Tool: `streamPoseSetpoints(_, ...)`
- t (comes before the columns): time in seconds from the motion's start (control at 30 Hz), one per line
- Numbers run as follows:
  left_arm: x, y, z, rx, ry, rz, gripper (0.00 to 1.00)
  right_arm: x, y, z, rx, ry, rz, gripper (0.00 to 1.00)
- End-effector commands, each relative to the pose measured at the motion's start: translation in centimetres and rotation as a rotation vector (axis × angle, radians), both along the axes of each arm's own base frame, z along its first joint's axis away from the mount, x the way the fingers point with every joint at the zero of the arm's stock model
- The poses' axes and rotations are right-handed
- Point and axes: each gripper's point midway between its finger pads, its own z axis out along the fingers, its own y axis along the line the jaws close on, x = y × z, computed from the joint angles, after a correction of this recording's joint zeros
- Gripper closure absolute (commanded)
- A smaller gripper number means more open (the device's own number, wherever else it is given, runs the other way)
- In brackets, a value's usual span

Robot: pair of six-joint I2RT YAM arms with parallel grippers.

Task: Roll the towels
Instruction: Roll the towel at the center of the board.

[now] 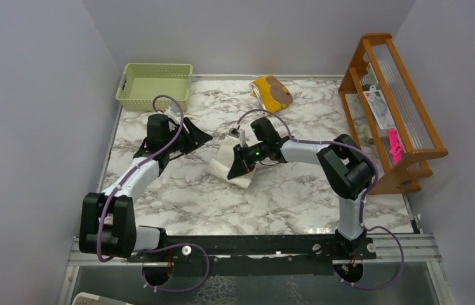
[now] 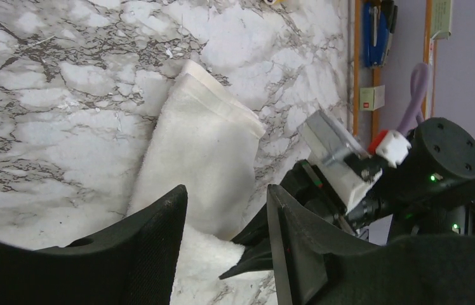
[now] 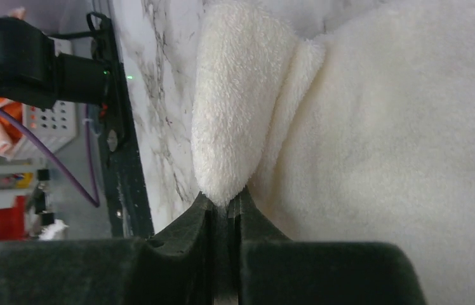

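The cream-white towel [image 1: 222, 157] lies folded in the middle of the marble table [image 1: 298, 197]. My right gripper [image 1: 235, 170] is shut on a fold at its edge, and the wrist view shows the plush fold [image 3: 228, 127] pinched between the closed fingertips [image 3: 227, 202]. My left gripper [image 1: 204, 135] stands open just left of the towel. Its fingers [image 2: 162, 241] are apart, and the towel [image 2: 203, 140] shows beyond the gap, not between them. The mustard-yellow towel [image 1: 272, 92] with a brown patch lies crumpled at the back of the table.
A pale green basket [image 1: 153, 84] stands at the back left corner. A wooden rack [image 1: 392, 108] with small items stands along the right edge. Walls close in the table on three sides.
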Motion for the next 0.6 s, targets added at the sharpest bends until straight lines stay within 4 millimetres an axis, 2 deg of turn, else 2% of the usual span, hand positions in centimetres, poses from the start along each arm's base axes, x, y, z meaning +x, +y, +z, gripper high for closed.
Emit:
streamPoseSetpoints(0.0, -0.2, -0.3, 0.4, -0.019, -0.05, -0.022, 0.48, 0.5, 0.0, 1.7, 0.055, 0.205, -0.028, 0.99)
streamPoseSetpoints(0.2, -2.0, -1.1, -0.6, -0.037, -0.042, -0.073, 0.48, 2.6, -1.4, -0.9, 0.001, 0.41, -0.132, 0.99)
streamPoseSetpoints(0.33, -4.0, -2.6, -2.3, -0.05, 0.013, -0.132, 0.48, 2.7, -1.7, -3.0, -0.048, 0.473, -0.143, 0.99)
streamPoseSetpoints(0.5, -6.5, -4.8, -4.2, -0.078, 0.092, -0.181, 0.49, 2.8, -2.0, -4.5, -0.102, 0.481, -0.16, 0.99)
streamPoseSetpoints(0.57, -7.2, -5.3, -4.7, -0.083, 0.113, -0.191, 0.49, 3.1, -1.9, -3.9, -0.097, 0.439, -0.151, 0.99)
